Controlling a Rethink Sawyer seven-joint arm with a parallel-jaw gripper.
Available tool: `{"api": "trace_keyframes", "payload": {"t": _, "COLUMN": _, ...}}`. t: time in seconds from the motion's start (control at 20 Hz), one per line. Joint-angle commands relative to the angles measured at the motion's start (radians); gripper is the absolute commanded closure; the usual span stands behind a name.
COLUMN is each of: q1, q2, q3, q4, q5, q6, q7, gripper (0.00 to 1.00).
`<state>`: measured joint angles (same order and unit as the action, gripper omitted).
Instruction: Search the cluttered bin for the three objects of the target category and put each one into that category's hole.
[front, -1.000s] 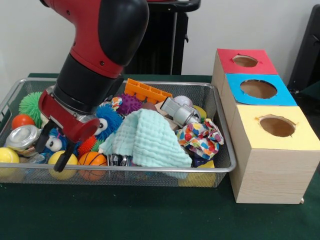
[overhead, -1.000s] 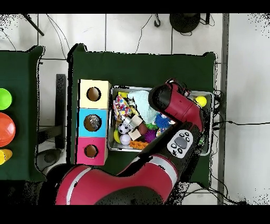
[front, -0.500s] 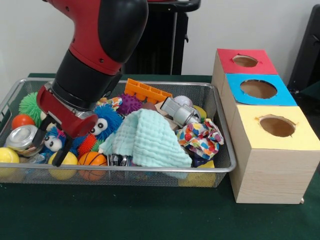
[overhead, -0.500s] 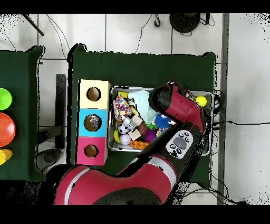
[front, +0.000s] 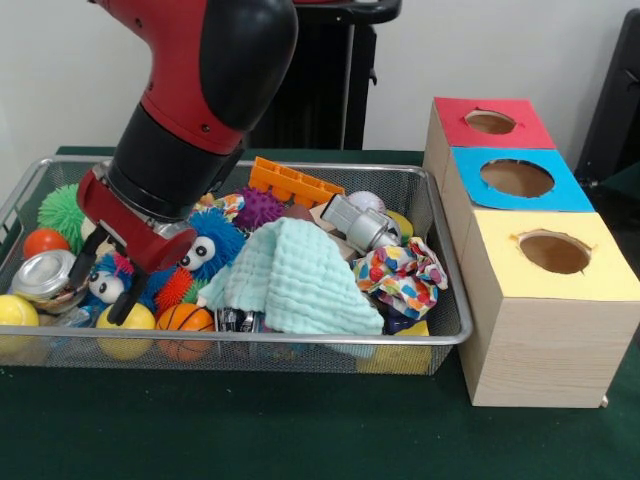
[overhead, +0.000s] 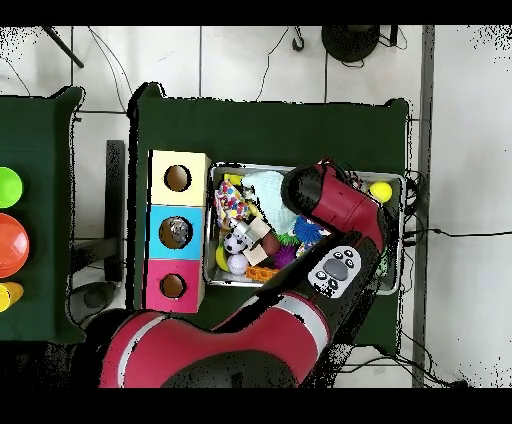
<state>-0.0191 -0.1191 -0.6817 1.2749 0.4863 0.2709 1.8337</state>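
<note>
Your end effector (front: 101, 283) hovers above the toys in the wire bin (front: 440, 262), fingers spread over the blue googly-eyed toy (front: 105, 283). The yellow ball (front: 126, 322) lies just beside it, touching the small basketball (front: 185, 320).

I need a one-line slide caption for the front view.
Sawyer's open claw hovers over a toy-filled wire bin beside three colour-topped sorting boxes.

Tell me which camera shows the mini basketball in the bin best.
The front view. The mini basketball sits in plain sight against the wire bin's near wall, just right of the gripper. In the overhead view the robot's arm covers that spot.
</note>
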Motion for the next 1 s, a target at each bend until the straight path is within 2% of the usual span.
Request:
{"api": "trace_keyframes", "payload": {"t": 0.05, "q1": -0.028, "q2": 0.070, "q3": 0.084, "q4": 0.042, "q5": -0.073, "q6": 0.116, "q7": 0.102, "gripper": 0.00}}
{"api": "trace_keyframes", "payload": {"t": 0.55, "q1": -0.081, "q2": 0.099, "q3": 0.124, "q4": 0.015, "q5": -0.109, "q6": 0.101, "q7": 0.072, "gripper": 0.00}}
{"api": "trace_keyframes", "payload": {"t": 1.0, "q1": -0.067, "q2": 0.102, "q3": 0.109, "q4": 0.051, "q5": -0.103, "q6": 0.019, "q7": 0.143, "gripper": 0.00}}
